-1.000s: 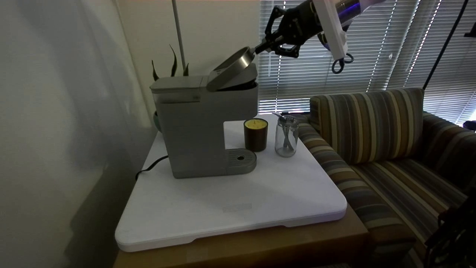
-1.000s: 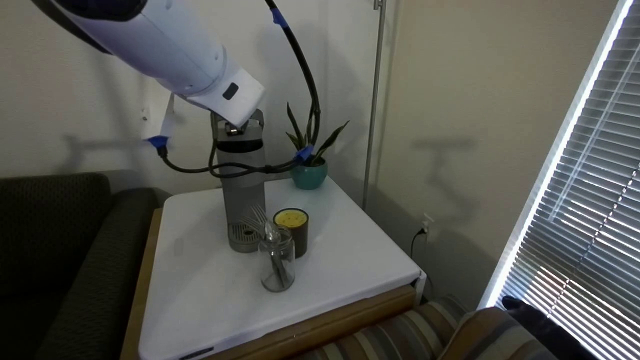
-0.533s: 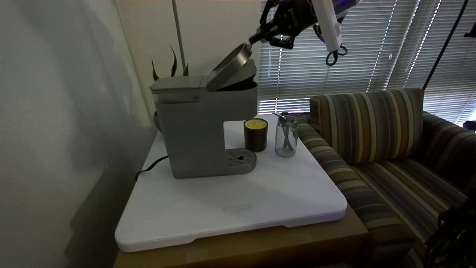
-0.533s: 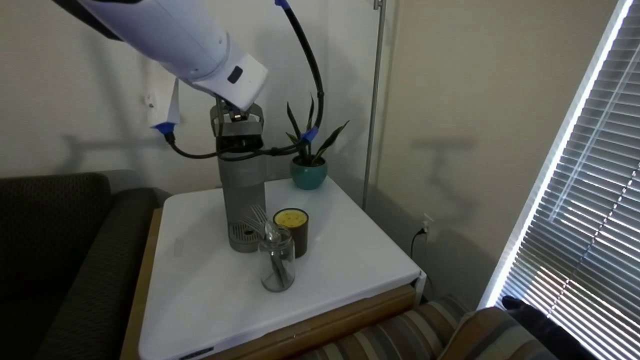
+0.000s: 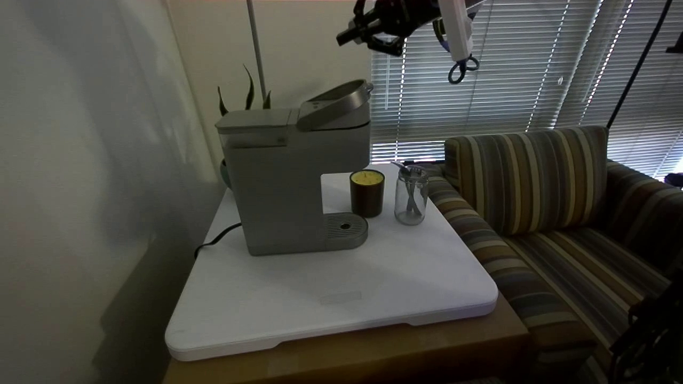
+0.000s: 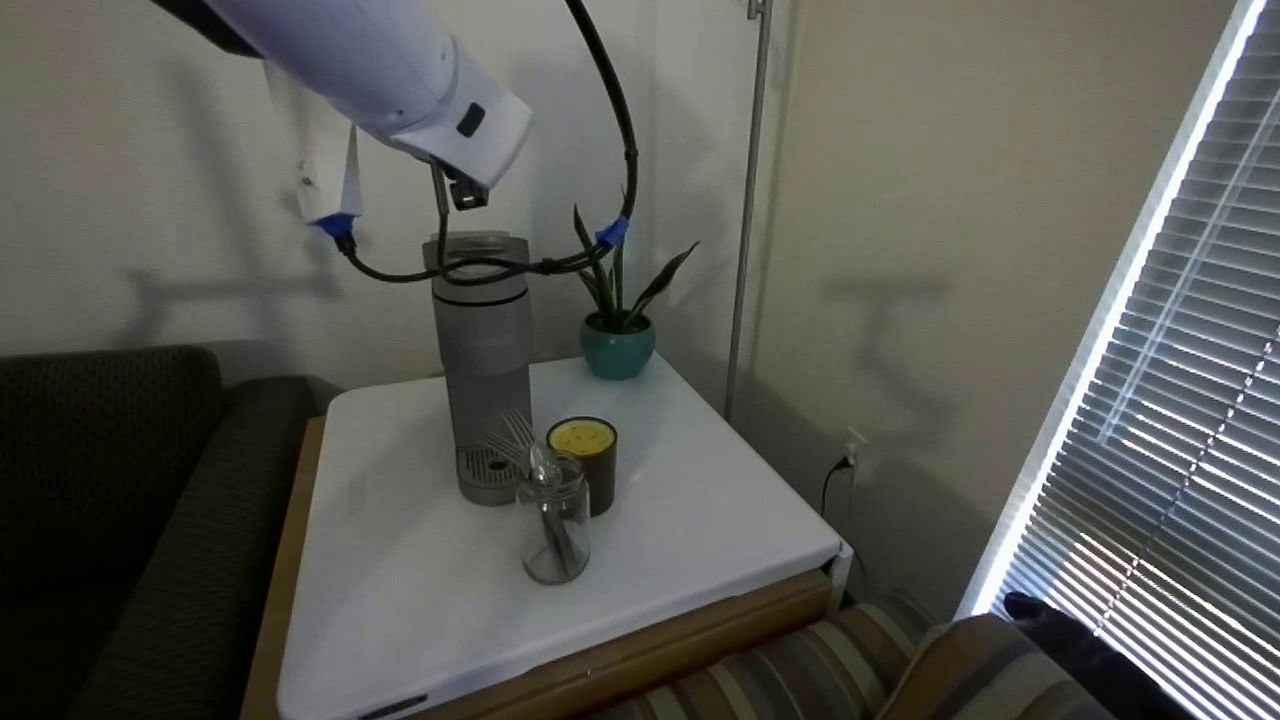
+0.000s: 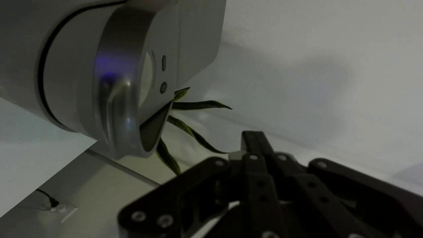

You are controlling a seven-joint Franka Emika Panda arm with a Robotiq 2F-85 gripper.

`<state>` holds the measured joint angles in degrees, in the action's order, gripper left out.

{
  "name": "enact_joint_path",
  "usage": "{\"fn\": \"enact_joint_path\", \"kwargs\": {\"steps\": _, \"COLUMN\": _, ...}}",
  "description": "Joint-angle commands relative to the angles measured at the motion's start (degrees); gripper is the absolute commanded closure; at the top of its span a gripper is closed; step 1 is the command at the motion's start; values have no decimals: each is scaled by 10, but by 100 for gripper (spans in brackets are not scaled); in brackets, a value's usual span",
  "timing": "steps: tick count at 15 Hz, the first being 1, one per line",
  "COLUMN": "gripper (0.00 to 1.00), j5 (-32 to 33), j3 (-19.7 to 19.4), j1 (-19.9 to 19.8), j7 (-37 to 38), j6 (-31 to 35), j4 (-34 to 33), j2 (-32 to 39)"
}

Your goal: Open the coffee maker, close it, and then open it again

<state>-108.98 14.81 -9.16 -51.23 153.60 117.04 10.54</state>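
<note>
Currently, fingers [image 7: 249,142] together, the gripper [image 7: 253,135] hangs higher than the coffee maker [image 5: 283,192] and apart from its closed lid [image 5: 352,117].

Your gripper [image 7: 253,135] has its fingers [image 7: 259,185] together, clear of the coffee maker [image 7: 112,76], whose lid [image 7: 71,72] lies closed, with long plant leaves [image 7: 200,105] poking out from behind it.

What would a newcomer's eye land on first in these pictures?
Probably the boxy grey coffee maker on the white rectangular table, its rounded grey lid down. Next, the black jointed fingers, closed, above that lid without touching it. Then the dark cylindrical cup, bright yellow on top, near the clear glass jar.
</note>
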Motion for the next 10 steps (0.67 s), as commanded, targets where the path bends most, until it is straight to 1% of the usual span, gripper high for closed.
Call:
{"fn": "enact_joint_path", "kwargs": {"steps": 1, "gripper": 100, "j5": 12, "j3": -5, "j1": -1, "j7": 0, "j6": 29, "j4": 6, "j2": 3}}
{"fn": "enact_joint_path", "kwargs": {"steps": 4, "gripper": 100, "j5": 19, "j3": -13, "j1": -2, "j7": 4, "j6": 87, "j4": 29, "j2": -4}}
{"fn": "enact_joint_path", "kwargs": {"steps": 6, "gripper": 100, "j5": 14, "j3": -17, "j1": -4, "j7": 3, "j6": 109, "j4": 41, "j2": -6}}
{"fn": "enact_joint_path", "kwargs": {"steps": 8, "gripper": 100, "j5": 14, "j3": -18, "j1": -4, "j7": 8, "j6": 119, "j4": 51, "j2": -5}}
{"fn": "enact_joint_path", "kwargs": {"steps": 10, "gripper": 100, "j5": 1, "j3": -19, "j1": -4, "j7": 4, "j6": 114, "j4": 56, "j2": -3}}
